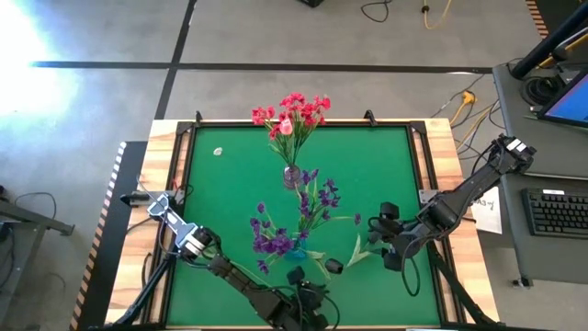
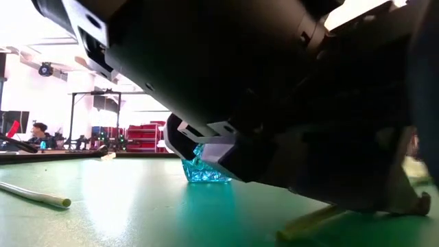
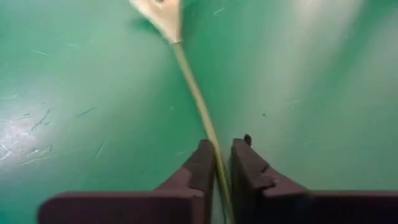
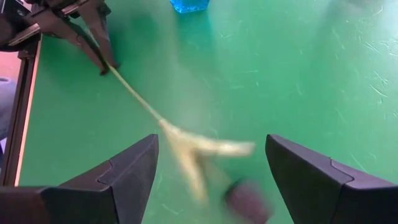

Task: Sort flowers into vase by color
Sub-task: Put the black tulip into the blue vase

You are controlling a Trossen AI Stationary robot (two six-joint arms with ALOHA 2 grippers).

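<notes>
A dark purple flower (image 4: 199, 149) on a thin pale-green stem (image 3: 193, 87) lies on the green mat near the table's front. My left gripper (image 3: 217, 163) is shut on that stem; it also shows low over the mat in the high view (image 1: 299, 274). My right gripper (image 4: 211, 168) hovers open above the flower's leafy end, touching nothing. Red flowers (image 1: 292, 112) stand in a clear vase (image 1: 292, 175) at the far middle. Purple flowers (image 1: 276, 237) stand in a blue vase (image 4: 189, 5). My left gripper pinches the thin stem (image 3: 212, 144) between its two fingers, near the stem's bare end (image 4: 112, 67). The fingers slant down from the table's near side, and the stem runs on beyond them, roughly along their line. Flower and stem lie on the mat.
A small pale scrap (image 1: 218, 153) lies at the mat's far left. Another pale stem (image 2: 38, 196) lies on the mat in the low view. The dark purple bloom sits beside the flower's leaves. The wooden table frame (image 1: 165, 138) borders the mat.
</notes>
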